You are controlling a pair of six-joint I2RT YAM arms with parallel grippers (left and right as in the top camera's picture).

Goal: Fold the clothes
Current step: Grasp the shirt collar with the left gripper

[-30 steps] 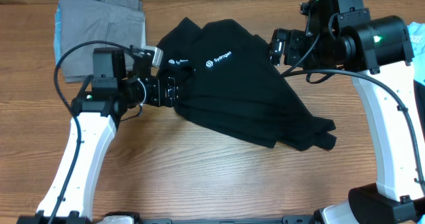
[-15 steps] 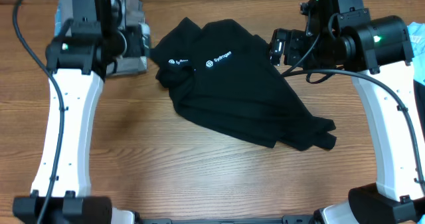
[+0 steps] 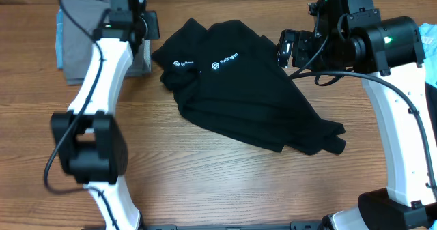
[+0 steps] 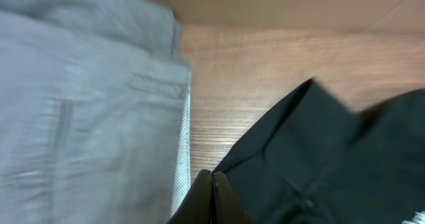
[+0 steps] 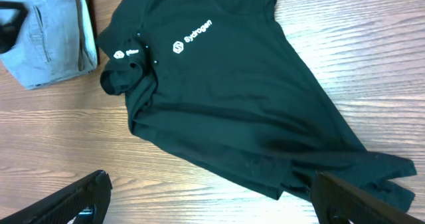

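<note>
1. Black fabric is taking up the middle of the scene: the black shirt (image 3: 252, 100) is lying crumpled across the middle of the wooden table (image 3: 205, 189), with its white logo prints (image 3: 225, 61) facing up.
2. A folded grey garment (image 3: 76, 32) is sitting at the far left corner, just beside the shirt's sleeve, and a light blue garment (image 3: 60, 44) is peeking out beneath it.
3. The left gripper (image 3: 149, 26) is hanging over the border between the grey garment and the shirt, its fingers (image 4: 204, 199) pressing tightly together. Whether they are touching cloth I cannot tell.
4. The right gripper (image 3: 287, 49) is hovering above the shirt's far right edge, its fingers (image 5: 86, 192) standing spread wide and gripping nothing.
</note>
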